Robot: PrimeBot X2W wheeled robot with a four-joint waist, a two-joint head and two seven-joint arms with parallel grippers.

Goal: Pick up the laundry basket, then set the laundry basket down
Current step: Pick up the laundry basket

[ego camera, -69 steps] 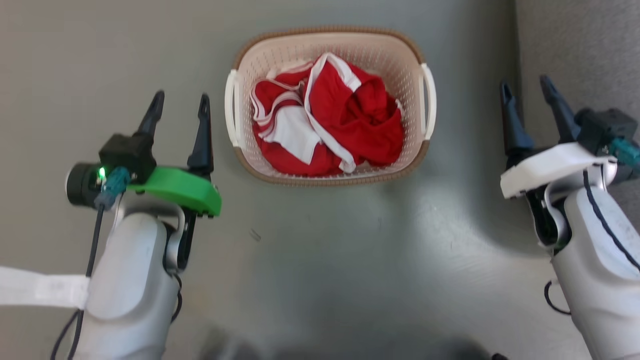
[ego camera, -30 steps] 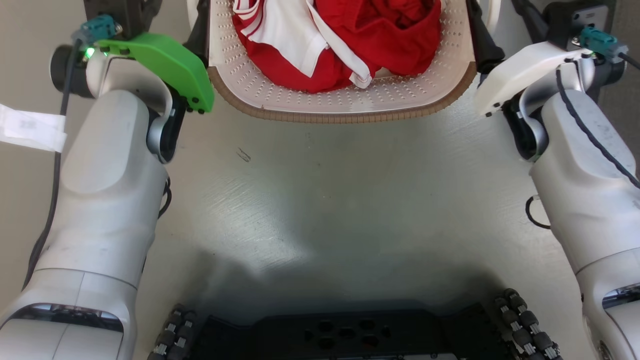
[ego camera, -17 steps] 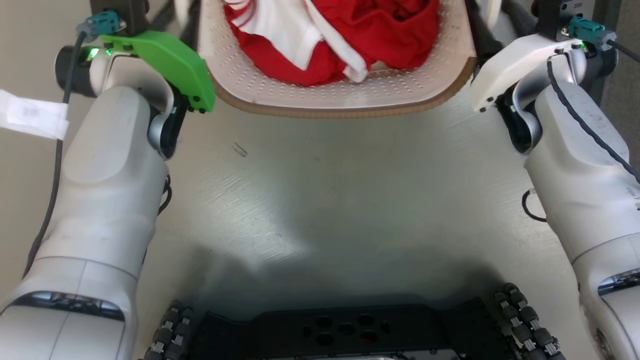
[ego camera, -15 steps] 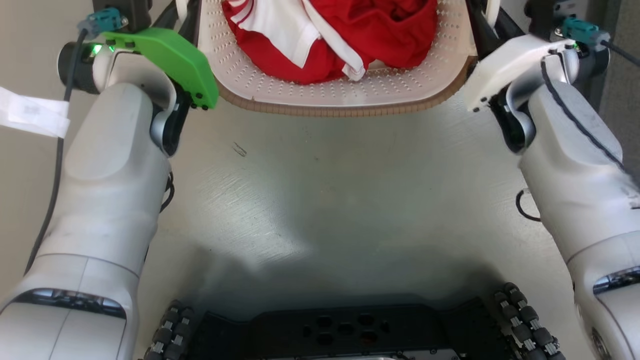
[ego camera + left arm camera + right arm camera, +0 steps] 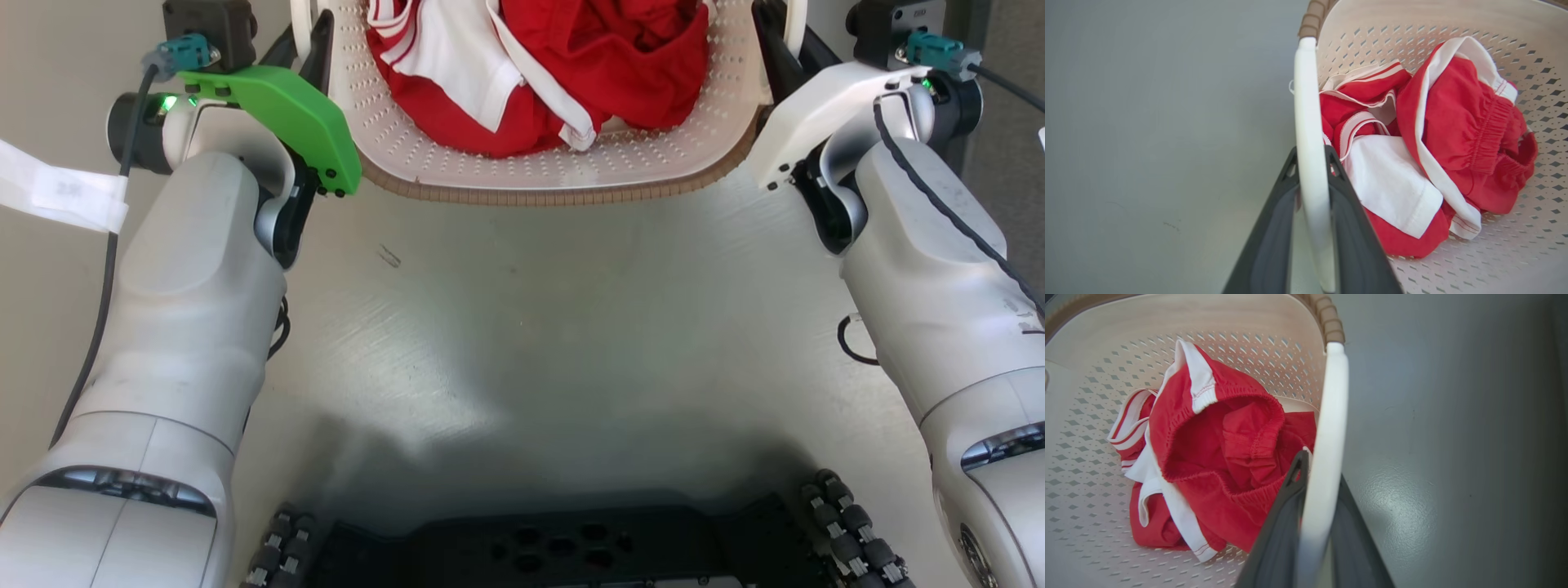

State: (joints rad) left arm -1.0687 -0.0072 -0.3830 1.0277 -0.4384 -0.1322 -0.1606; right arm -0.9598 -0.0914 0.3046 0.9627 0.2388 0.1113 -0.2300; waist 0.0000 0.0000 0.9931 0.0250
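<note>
Bright, even light leaves a soft sheen on the floor (image 5: 424, 359), a dark shadow (image 5: 531, 465) below, and blurred close fingers (image 5: 1265, 245).

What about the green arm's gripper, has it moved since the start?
Yes. The left gripper moved in toward the laundry basket: it was open beside it, apart, and is now shut on the white handle.

The head camera looks steeply down on the laundry basket (image 5: 539, 167); both wrist cameras, close beside it, share its inside.
</note>
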